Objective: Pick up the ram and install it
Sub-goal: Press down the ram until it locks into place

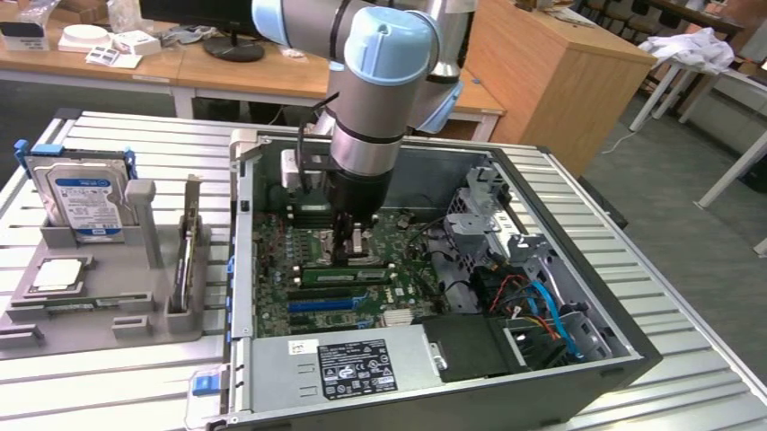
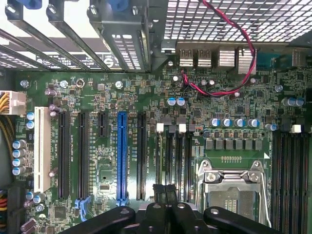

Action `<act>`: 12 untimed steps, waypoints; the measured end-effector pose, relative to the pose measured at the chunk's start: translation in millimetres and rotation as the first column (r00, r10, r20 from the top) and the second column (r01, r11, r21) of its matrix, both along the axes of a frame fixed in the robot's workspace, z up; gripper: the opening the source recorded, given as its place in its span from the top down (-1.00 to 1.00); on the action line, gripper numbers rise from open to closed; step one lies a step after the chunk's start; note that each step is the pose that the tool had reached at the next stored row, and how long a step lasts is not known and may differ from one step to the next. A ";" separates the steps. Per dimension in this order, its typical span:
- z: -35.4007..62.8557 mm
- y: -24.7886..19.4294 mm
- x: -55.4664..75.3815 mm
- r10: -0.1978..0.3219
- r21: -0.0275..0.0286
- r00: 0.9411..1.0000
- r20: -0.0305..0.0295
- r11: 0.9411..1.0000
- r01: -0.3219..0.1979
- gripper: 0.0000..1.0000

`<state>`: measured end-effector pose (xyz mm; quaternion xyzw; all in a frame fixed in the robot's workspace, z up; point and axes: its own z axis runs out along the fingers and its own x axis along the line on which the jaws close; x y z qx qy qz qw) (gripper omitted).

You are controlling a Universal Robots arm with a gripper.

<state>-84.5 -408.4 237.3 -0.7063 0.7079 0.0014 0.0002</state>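
Closed, empty tool (image 2: 166,195) hangs low over the motherboard (image 2: 146,146) beside the processor socket (image 2: 234,187). Drive cage (image 1: 498,220) and cables (image 1: 540,305) crowd the case; ram (image 1: 189,256) stands in the desk's grey holder (image 1: 102,305).

The arm (image 1: 359,135) hides the pincer (image 1: 355,235); motherboard (image 2: 146,146) cut off at edges

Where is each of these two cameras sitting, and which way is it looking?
Exterior view: off the arm, above the table, looking down at the open computer case with the arm reaching in.
Wrist view: on the wrist, facing straight at the motherboard, the shut gripper at the picture's edge.
Shared: the motherboard.
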 end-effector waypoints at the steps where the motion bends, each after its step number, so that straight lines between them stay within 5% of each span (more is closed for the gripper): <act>1: -0.1 0.0 0.0 0.000 0.000 1.000 0.000 1.000 0.000 0.79; 12: -6.6 0.0 0.0 0.000 0.000 1.000 0.000 1.000 0.000 0.79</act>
